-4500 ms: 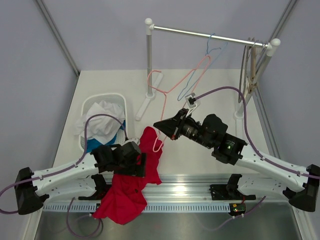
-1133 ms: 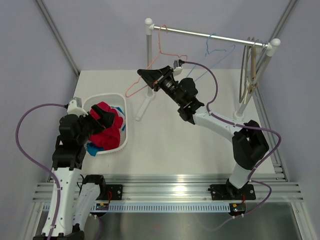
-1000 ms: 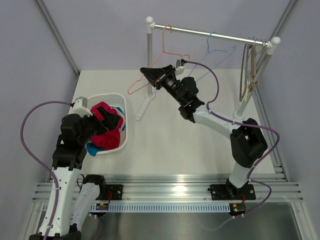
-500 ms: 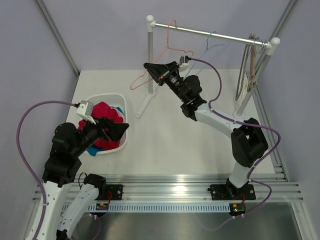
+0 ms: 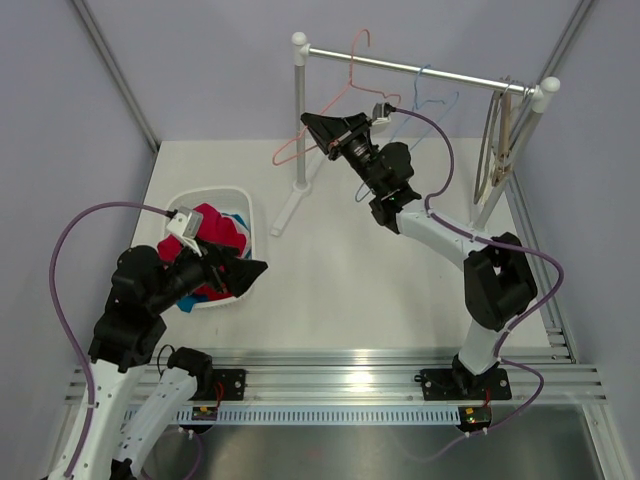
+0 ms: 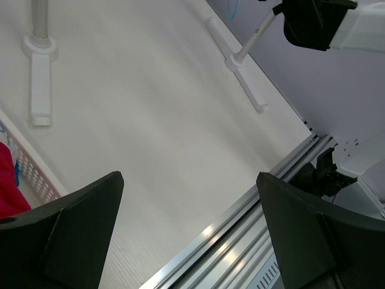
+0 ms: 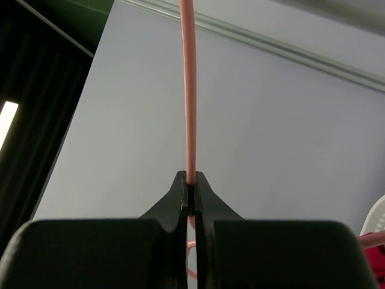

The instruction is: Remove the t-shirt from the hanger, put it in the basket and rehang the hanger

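Lying bunched in the white basket (image 5: 243,205) at the left of the table (image 5: 340,270), the red t-shirt (image 5: 212,228) is off its hanger, heaped over some blue and white cloth. In the left wrist view a red edge of it (image 6: 8,188) shows behind the basket's mesh wall at the far left.

The pink hanger (image 5: 350,68) is bare and well apart from the shirt, up at the rail (image 5: 440,71) of the clothes rack. Its hook rises at the rail's left end, but whether it rests on the bar cannot be told from the top view. One wire arm slopes down to the left, past the rack's upright post (image 5: 298,115).

The right gripper (image 5: 309,122) is raised near that post, and its fingers are pressed together on the hanger wire. The right wrist view shows this plainly — the thin pink wire (image 7: 189,90) runs straight up out of the closed tips (image 7: 189,194).

The left gripper (image 5: 256,269) hangs just beside the basket's near right corner, pointing out over bare table. Its fingers (image 6: 78,232) stand wide apart with nothing between them — only tabletop and the rack's feet appear in the gap.

Further along the rail hangs a blue wire hanger (image 5: 424,92), and a few wooden hangers (image 5: 500,135) hang at the right end.
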Available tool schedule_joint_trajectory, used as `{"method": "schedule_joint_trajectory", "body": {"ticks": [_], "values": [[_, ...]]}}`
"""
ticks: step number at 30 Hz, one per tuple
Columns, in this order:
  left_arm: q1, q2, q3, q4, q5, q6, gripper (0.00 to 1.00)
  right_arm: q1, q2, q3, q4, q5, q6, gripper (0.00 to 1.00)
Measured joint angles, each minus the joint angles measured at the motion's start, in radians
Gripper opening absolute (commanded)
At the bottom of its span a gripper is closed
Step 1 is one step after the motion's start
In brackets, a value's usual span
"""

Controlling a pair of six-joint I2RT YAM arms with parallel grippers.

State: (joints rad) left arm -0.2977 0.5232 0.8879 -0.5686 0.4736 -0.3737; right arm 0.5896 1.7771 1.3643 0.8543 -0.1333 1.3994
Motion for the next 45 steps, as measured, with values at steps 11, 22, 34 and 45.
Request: {"method": "schedule_joint_trajectory", "body": {"ticks": [11,22,34,45], "values": [[-0.005,-0.019,-0.020,-0.006,0.053,0.000,0.99,-0.047,0.051,-0.060,0.041,-0.054,0.019,0.71],[-0.005,-0.020,-0.016,-0.006,0.008,0.001,0.99,-0.040,-0.248,-0.214,-0.225,-0.057,-0.222,0.99],[-0.005,-0.019,0.109,-0.005,-0.103,-0.020,0.99,0.026,-0.725,-0.444,-0.547,0.125,-0.543,0.99],[-0.005,-0.098,0.124,0.004,-0.253,-0.047,0.99,0.069,-1.046,-0.560,-0.740,0.047,-0.687,1.00]]}}
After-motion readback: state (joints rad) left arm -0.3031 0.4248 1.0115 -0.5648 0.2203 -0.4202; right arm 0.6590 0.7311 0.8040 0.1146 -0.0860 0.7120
